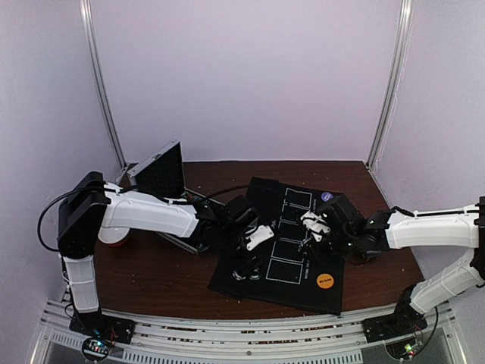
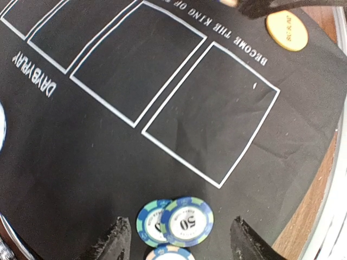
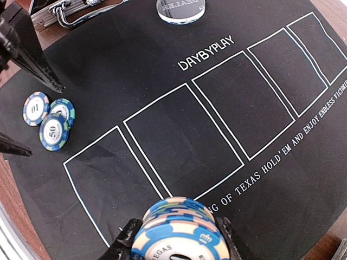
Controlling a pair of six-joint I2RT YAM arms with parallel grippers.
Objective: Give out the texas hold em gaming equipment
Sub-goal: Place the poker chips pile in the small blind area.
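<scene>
Poker chips lie inside the spread left pincer; the right pincer pinches a chip stack.

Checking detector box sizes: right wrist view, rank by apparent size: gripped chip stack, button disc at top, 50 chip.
1. chip stack, inflated by nearness to the camera.
2. button disc, cropped at top.
3. 50 chip.

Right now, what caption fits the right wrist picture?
Right gripper holds a stack of blue-and-peach striped poker chips over the black felt mat; three loose round chips lie nearby.
</scene>
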